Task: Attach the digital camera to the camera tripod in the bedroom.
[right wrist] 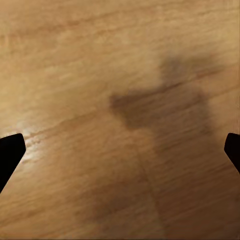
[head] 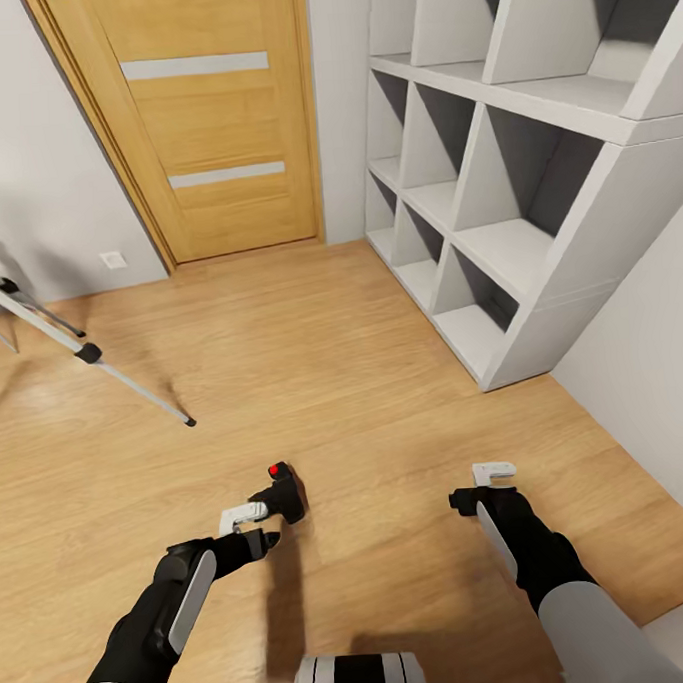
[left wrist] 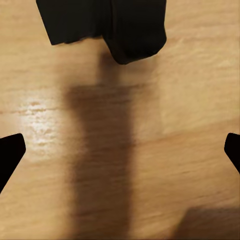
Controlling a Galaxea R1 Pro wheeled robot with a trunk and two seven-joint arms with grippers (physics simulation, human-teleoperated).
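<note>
1. Closest to you, low in the head view, your two arms reach out over the wood floor [head: 364, 380]. The left end effector [head: 253, 521] sits just short of the digital camera [head: 285, 493]; the right end effector [head: 484, 486] hangs well off to the side over bare boards.
2. Both end effectors are spread wide: in each wrist view only the dark fingertips [left wrist: 10, 152] show at the frame edges, with nothing between them. Neither holds anything.
3. Just beyond your left fingers, the camera lies on the floor with its red dot up; the left wrist view catches its black body [left wrist: 107, 25] ahead of the opening, not yet between the jaws.
4. Judging by this, you are at the pickup step. Next, ease the left arm forward until the body sits squarely between the fingers, then close.
5. Farther off at the left edge, the camera tripod [head: 40, 322] shows silver legs and black feet; its head is out of frame, so carrying the camera there comes later.
6. Farthest away stand the wooden door [head: 210, 118] and white cube shelves [head: 493, 173].
</note>
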